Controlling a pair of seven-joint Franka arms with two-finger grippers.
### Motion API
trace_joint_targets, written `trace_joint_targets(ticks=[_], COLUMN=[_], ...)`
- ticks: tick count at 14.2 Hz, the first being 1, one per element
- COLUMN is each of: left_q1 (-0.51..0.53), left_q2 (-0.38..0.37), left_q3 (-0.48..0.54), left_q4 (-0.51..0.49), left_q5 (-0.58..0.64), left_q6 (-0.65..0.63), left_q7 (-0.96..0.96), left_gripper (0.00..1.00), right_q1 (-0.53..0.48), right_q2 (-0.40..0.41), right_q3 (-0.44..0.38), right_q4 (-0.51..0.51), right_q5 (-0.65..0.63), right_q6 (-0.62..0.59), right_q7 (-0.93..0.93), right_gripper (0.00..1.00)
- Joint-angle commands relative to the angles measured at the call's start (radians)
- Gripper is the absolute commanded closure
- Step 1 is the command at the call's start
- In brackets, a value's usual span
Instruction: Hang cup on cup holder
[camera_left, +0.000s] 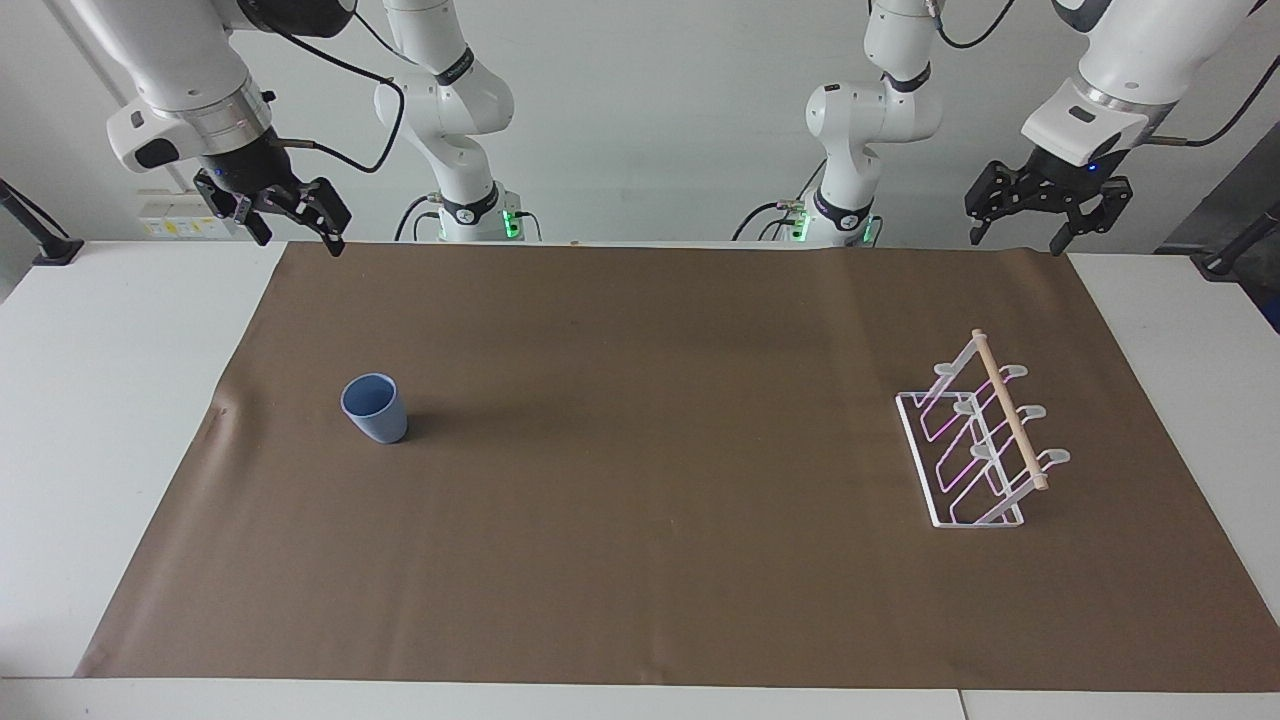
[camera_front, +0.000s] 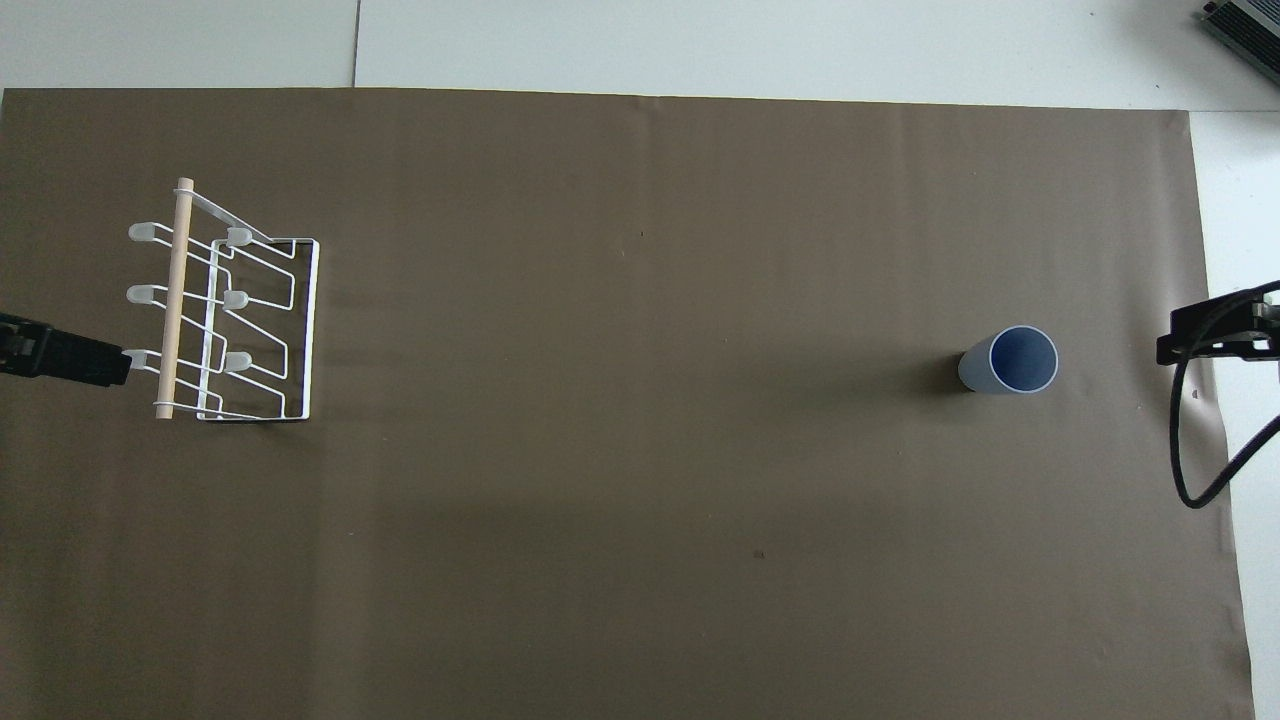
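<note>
- The light-blue cup (camera_left: 375, 407) stands upright, mouth up, on the brown mat (camera_left: 640, 560), toward the right arm's end of the bench (camera_left: 120, 400).
- From the cup, look along the mat to the left arm's end: there sits the white wire cup holder (camera_left: 975, 450), well apart from the cup, its wooden dowel (camera_left: 1010, 410) running along the top and its looped prongs bare.
- The right hand (camera_left: 295, 225) hangs in the air, up over the mat on the cup's end, fingers spread wide, gripping nothing.
- The left hand (camera_left: 1050, 215) hangs over the mat on the cup holder's end, well apart from the cup, fingers spread too and empty.
</note>
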Motion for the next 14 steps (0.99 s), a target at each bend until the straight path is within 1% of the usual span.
trace_joint_targets(ticks=[1, 10, 14], left_q1=[0.0, 0.0, 0.001], left_q2=[-0.02, -0.02, -0.02], left_q3=[0.004, 0.004, 0.004], left_q4=[-0.023, -0.022, -0.022], left_q5=[-0.004, -0.004, -0.004], left_q6=[-0.003, -0.001, -0.006], left_q7=[0.002, 0.002, 0.003], left_gripper=[0.0, 0.0, 0.0], right_q1=[-0.01, -0.002, 0.004], right_q2=[-0.025, -0.033, -0.038], right_q3=[0.005, 0.002, 0.01], right_q4=[-0.034, -0.034, -0.051], right_q5=[-0.01, -0.01, -0.024], right_q6=[0.026, 0.019, 0.048], right_q7=[-0.024, -0.029, -0.029], right_gripper=[0.0, 0.0, 0.0])
